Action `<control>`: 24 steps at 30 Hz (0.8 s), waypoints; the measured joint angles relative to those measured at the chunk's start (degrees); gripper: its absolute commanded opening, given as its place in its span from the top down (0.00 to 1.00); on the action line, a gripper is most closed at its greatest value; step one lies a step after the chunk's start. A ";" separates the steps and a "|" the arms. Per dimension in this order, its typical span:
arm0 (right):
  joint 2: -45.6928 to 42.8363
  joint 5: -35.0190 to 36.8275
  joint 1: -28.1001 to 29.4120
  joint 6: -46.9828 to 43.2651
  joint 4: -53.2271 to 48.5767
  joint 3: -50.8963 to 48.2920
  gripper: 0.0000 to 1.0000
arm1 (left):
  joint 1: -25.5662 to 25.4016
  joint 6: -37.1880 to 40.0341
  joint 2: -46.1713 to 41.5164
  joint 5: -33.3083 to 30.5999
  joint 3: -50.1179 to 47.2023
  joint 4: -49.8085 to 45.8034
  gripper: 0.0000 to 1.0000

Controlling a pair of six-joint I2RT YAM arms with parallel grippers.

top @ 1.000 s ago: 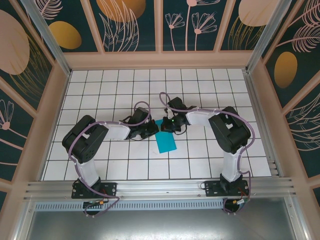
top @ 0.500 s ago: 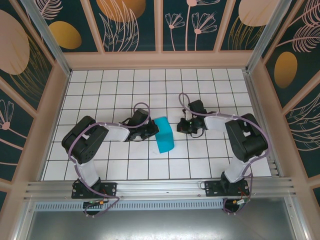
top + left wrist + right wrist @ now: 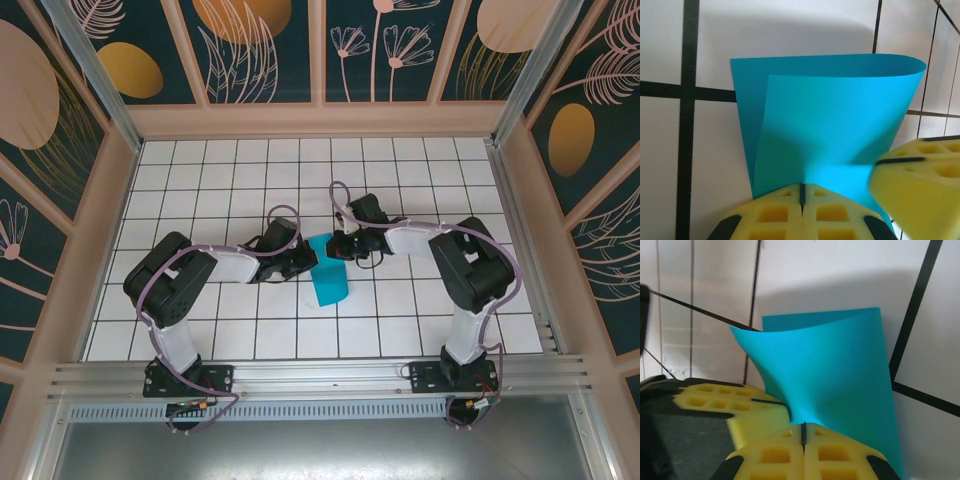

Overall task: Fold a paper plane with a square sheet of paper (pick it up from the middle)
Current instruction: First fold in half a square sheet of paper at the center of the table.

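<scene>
Item: square sheet of paper (image 3: 840,115), teal, doubled over in a loose, uncreased bend.
Location: just ahead of both pincers.
Left gripper (image 3: 802,192), right gripper (image 3: 803,430): jaws together, only the left clamped on its edge.
Progress, judged: first fold begun; crease, nose and wings outstanding.

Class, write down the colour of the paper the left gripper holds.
The sheet of paper is plain teal-cyan; the left wrist view shows it best.

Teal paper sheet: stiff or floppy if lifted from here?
Likely floppy: the teal paper sheet bows in a soft, uncreased curve and funnels into the shut jaws. Probably light and thin, so the free edge may sag or flutter. It could slide on the smooth tiled table.
</scene>
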 measured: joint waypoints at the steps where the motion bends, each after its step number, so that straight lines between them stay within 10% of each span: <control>1: 0.70 0.02 0.02 0.00 0.00 0.07 1.00 | -0.02 0.17 0.00 0.00 0.00 0.00 1.00; 24: -6.62 5.20 -4.85 0.20 1.11 -4.50 1.00 | -0.07 1.07 0.02 -0.09 0.00 0.00 1.00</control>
